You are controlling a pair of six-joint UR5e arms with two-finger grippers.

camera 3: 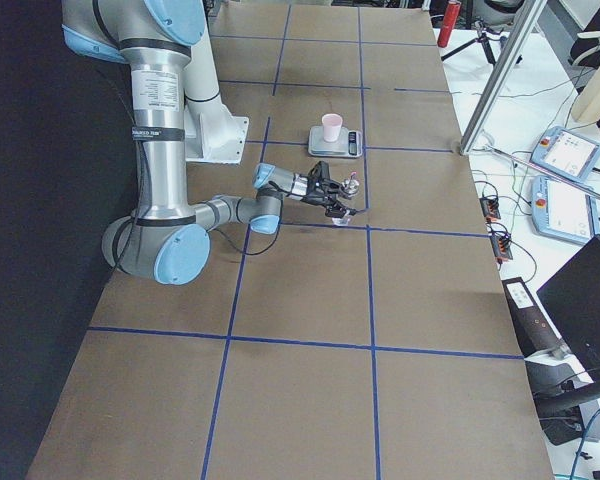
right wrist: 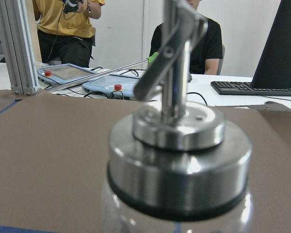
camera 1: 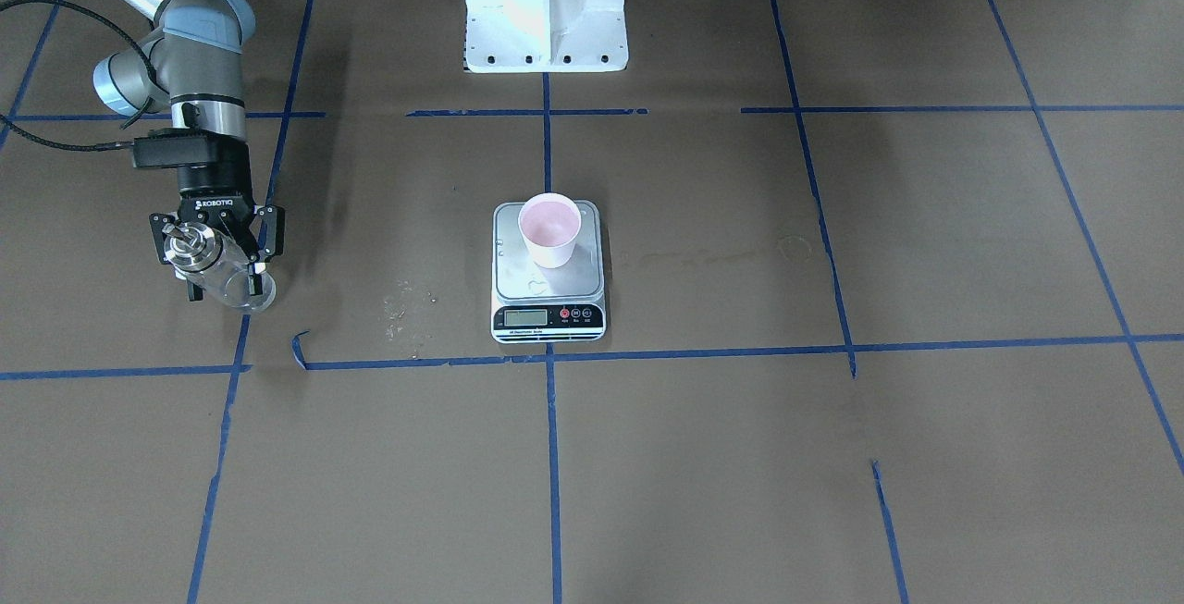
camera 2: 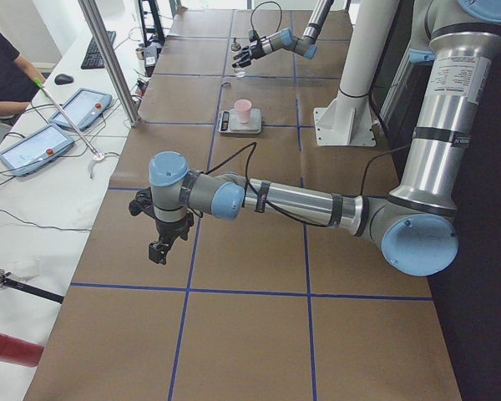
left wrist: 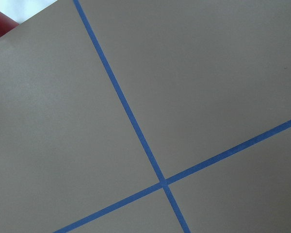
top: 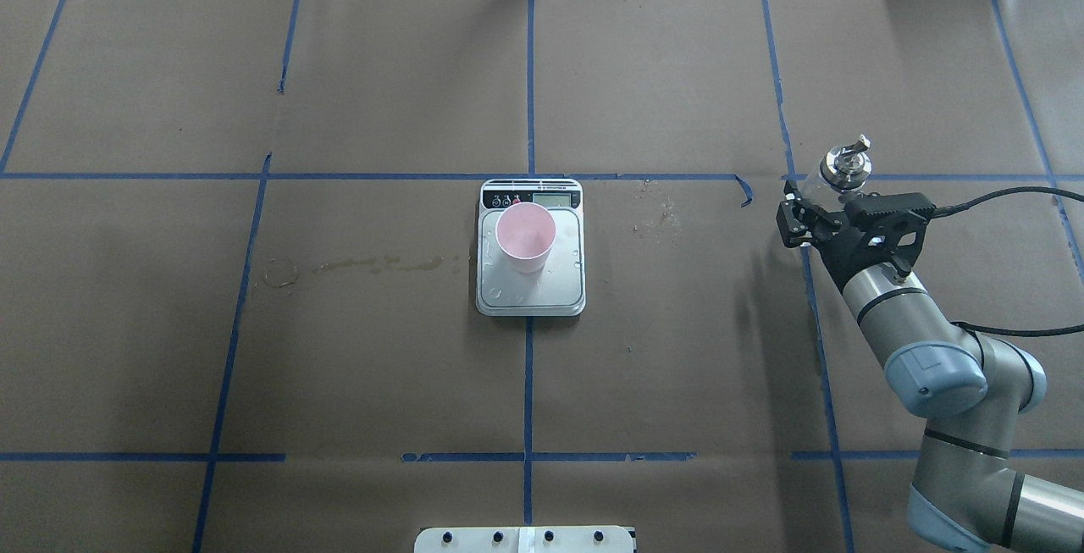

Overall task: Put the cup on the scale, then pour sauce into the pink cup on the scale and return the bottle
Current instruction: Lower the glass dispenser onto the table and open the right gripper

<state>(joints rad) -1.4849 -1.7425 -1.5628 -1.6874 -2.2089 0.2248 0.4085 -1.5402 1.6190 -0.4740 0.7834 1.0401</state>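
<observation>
Seen from the front, the cup point(camera 1: 549, 230) stands upright on the far half of the scale point(camera 1: 555, 288), mid-table. Well off to the left of that view, the right gripper point(camera 1: 225, 274) is clamped on the glass of the bottle point(camera 1: 191, 248). The overhead view shows the bottle tilted at the right, its cap above the fingers, beside blue tape lines point(top: 772, 70) (a faint wet streak point(top: 373, 263) marks the brown paper left of the scale). In the left side view the left gripper point(camera 2: 159, 250) hangs pointing down over the near table; I cannot tell how its jaws stand. In the right side view the bottle's base is at or just above the paper. The left wrist camera shows mostly paper and crossing tape. The right wrist camera is filled by the blurred cap and spout, with two people point(right wrist: 203, 39) behind.
</observation>
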